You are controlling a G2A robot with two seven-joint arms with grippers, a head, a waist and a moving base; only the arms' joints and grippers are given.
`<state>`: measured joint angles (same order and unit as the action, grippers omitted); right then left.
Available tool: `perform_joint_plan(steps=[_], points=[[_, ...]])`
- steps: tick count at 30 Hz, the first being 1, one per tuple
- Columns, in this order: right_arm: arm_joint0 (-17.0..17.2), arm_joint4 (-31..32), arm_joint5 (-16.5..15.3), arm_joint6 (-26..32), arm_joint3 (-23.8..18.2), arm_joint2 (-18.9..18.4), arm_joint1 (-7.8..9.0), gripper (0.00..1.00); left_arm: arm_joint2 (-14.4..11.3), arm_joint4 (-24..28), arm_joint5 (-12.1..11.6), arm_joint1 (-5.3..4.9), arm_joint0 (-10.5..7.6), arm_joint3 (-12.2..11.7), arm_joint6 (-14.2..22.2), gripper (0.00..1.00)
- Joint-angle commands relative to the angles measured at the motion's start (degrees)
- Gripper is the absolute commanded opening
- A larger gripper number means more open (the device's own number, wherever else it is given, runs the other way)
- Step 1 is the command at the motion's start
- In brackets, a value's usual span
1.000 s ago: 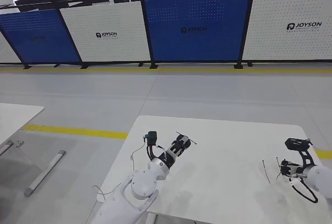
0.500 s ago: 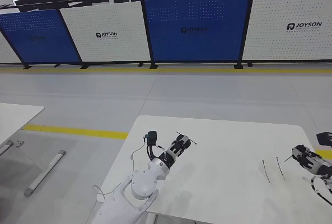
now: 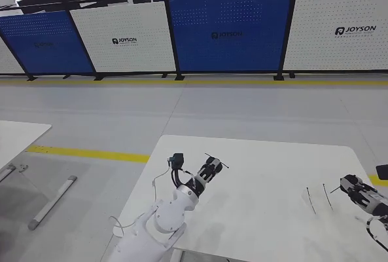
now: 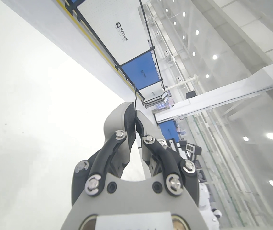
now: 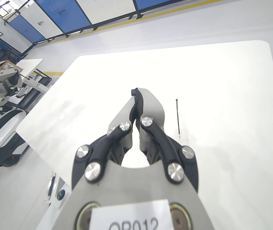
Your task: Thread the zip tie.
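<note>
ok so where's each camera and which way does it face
Top view: above the arms, looking down at the table; both arms show, left gripper mid-table, right gripper near its edge.
Left wrist view: on that wrist, facing past the left gripper and held zip tie toward panels and ceiling.
Right wrist view: on that wrist, facing down past the right gripper at the table and a loose zip tie.
Shared: top and left wrist views both show the held zip tie.

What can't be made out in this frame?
Left wrist view: most of the zip tie, hidden between the left gripper pads.
Right wrist view: whether the shut right gripper pinches anything; pads cover it.
Top view: heads of the loose ties, too small.
</note>
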<state>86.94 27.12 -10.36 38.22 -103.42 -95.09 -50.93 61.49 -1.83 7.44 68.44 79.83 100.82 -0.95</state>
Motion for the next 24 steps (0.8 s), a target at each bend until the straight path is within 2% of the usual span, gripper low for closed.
perform_joint_plan(steps=[1,4,6,8,13,18,21,24], points=[[0.0,0.0,0.0,0.0,0.0,0.0,0.0,0.0,-1.4,-1.6,-0.5,0.22,-0.23,-1.8,-0.2,0.0],[0.0,0.0,0.0,0.0,0.0,0.0,0.0,0.0,-3.5,-1.9,-2.0,0.73,-0.87,-5.7,-0.5,0.0],[0.0,0.0,0.0,0.0,0.0,0.0,0.0,0.0,-4.2,0.5,-3.2,1.12,-1.27,-7.2,-0.1,0.0],[0.0,0.0,0.0,0.0,0.0,0.0,0.0,0.0,-4.0,1.7,-5.2,1.29,-1.29,-7.2,-0.6,0.0],[0.0,0.2,0.5,-0.7,-0.1,-0.3,-0.03,0.0,-4.0,1.7,-5.2,1.29,-1.29,-7.2,-0.6,0.0],[2.9,-8.5,-4.3,-3.4,-1.7,-2.5,-0.38,0.0,-3.7,2.1,-5.5,1.42,-1.08,-6.4,-1.2,0.0],[4.7,-16.1,-7.1,-5.9,-0.7,0.1,-1.07,0.0,-5.2,1.0,-5.8,1.8,-0.82,-6.5,-2.7,0.0],[4.1,-16.6,-7.6,-9.0,0.6,4.4,-1.74,0.0,-6.2,1.4,-6.1,2.21,-1.02,-6.6,-3.4,0.0]])
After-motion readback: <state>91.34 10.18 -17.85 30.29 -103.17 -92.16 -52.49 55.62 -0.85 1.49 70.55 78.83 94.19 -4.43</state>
